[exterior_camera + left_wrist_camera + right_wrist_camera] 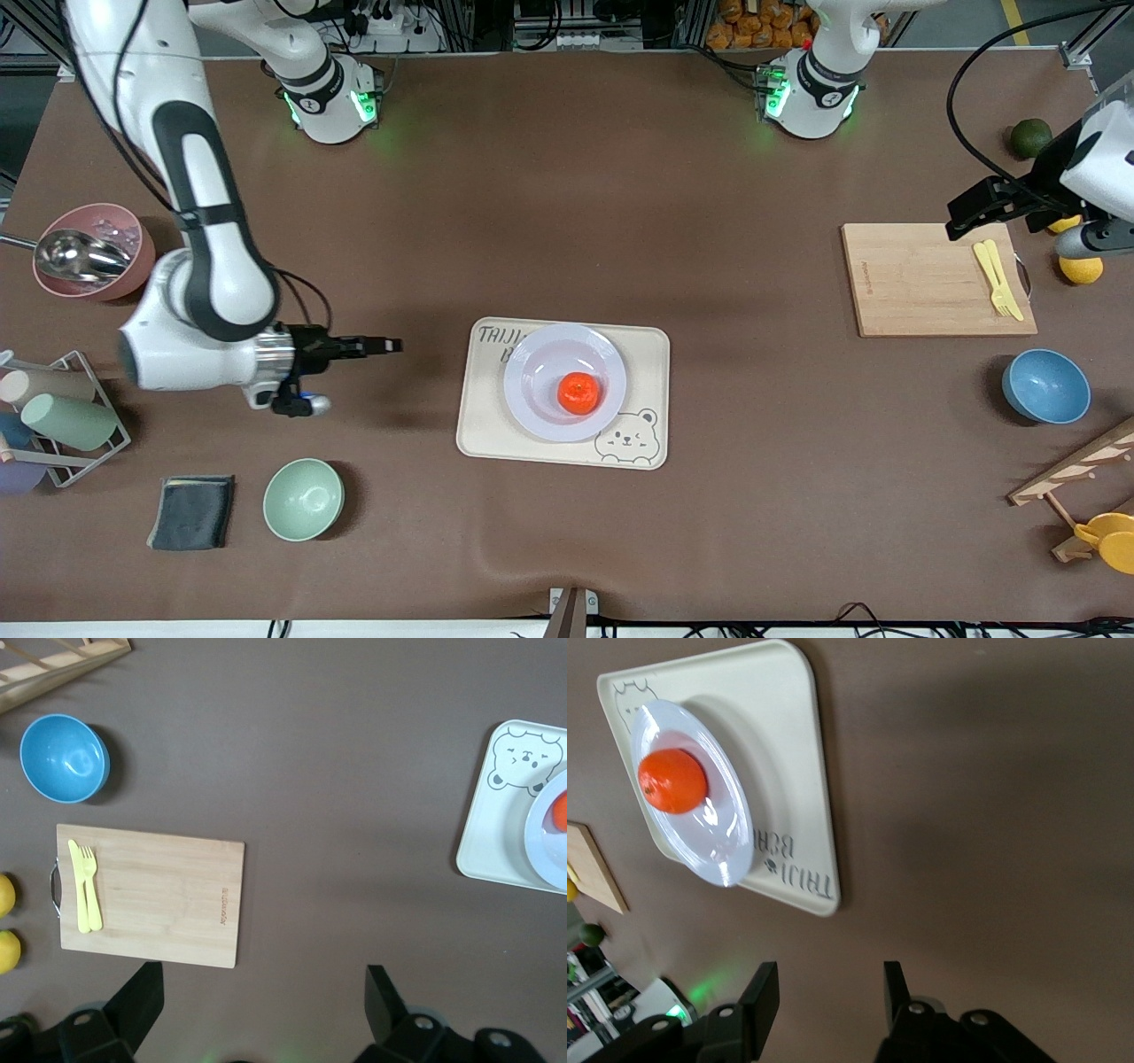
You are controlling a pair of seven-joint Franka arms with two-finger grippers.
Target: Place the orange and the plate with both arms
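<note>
The orange (578, 392) lies in the lavender-white plate (536, 368), which rests on the cream bear tray (496, 434) at the table's middle. My right gripper (390, 344) is open and empty, well above bare table beside the tray toward the right arm's end. Its wrist view shows the orange (671, 780), the plate (713, 828) and the open gripper (828, 992). My left gripper (955, 223) is open and empty over the cutting board's corner. The left wrist view shows that gripper (261, 992) open, with the plate's edge (542, 846) and a sliver of the orange (560, 811).
A wooden cutting board (921, 279) with a yellow fork and knife (997, 276), a blue bowl (1045, 385), lemons (1081, 268) and a dark green fruit (1030, 137) are at the left arm's end. A mint-green bowl (303, 499), dark cloth (191, 511), pink bowl (93, 251) and cup rack (62, 416) are at the right arm's end.
</note>
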